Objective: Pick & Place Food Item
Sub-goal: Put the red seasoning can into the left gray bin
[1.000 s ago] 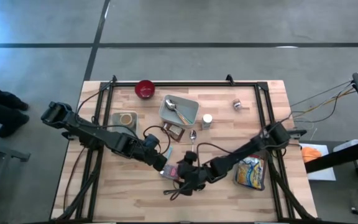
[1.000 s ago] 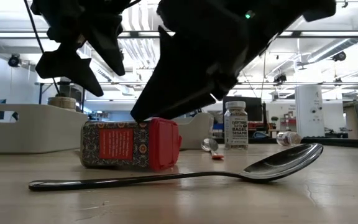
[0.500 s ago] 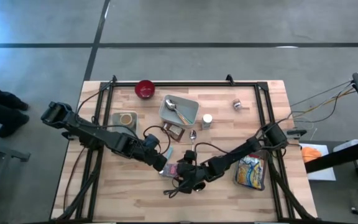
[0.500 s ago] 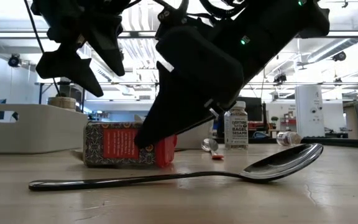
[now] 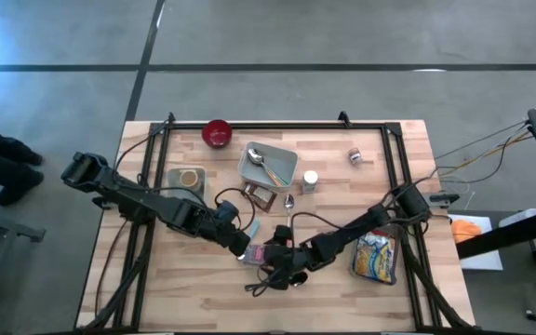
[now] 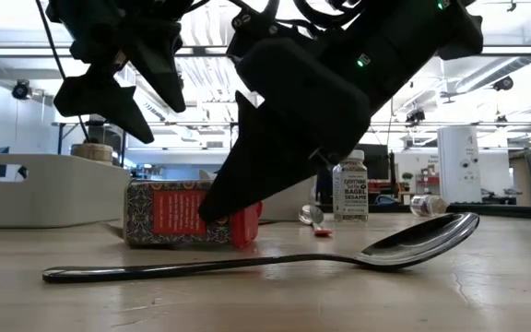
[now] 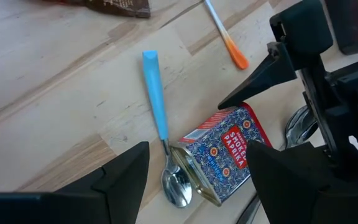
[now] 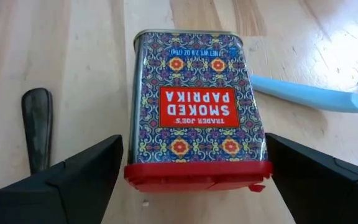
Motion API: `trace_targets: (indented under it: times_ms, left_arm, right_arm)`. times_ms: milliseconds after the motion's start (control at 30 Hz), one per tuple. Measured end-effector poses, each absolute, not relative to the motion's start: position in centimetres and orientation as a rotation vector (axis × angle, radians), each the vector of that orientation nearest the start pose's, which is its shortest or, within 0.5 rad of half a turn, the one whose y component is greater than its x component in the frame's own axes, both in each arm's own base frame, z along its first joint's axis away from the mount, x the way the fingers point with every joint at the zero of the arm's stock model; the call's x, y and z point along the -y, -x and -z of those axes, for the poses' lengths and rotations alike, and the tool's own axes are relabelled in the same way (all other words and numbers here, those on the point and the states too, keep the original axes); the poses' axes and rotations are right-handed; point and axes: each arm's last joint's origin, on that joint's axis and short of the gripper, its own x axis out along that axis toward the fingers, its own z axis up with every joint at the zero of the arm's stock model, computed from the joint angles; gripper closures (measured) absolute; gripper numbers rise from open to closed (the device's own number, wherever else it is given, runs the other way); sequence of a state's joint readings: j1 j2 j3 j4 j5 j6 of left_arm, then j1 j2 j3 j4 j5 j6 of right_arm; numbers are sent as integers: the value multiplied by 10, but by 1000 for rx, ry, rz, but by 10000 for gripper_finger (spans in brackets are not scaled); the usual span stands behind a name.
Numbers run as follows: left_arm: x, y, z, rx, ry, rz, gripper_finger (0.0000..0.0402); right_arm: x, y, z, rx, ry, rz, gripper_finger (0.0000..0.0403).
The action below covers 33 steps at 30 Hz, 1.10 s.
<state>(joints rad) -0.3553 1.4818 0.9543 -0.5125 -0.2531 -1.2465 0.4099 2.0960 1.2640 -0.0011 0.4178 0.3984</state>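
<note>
Right gripper: spread wide, your fingers flank the smoked paprika tin, apparently not gripping.
Left gripper: released, hovering above.
Obstacles: blue-handled spoon touching the tin; metal spoon alongside.

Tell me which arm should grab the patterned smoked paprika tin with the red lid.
Right. The right gripper stands open with a finger on each side of the lying patterned smoked paprika tin, at its red lid end. The left gripper, also open, hovers above it, apart.
</note>
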Motion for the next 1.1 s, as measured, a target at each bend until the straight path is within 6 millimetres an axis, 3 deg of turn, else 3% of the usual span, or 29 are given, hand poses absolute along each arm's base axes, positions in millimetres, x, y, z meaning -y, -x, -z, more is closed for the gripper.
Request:
trace_targets:
  times_ms: [200,500,733,1100]
  left_arm:
    - [93,-272,-212,-884,829,-518,131]
    - [93,-272,-212,-888,831,-516,131]
    - [95,-272,-213,-912,851,-479,131]
    - [101,-285,-222,-838,818,-260,131]
  right_arm:
    - [-157,-395,-121,-744,-44,161,97]
    - [-156,-395,-121,-748,-36,160,101]
    - [-166,-392,-132,-818,159,79,101]
    - [-193,-382,-161,-952,522,-97,101]
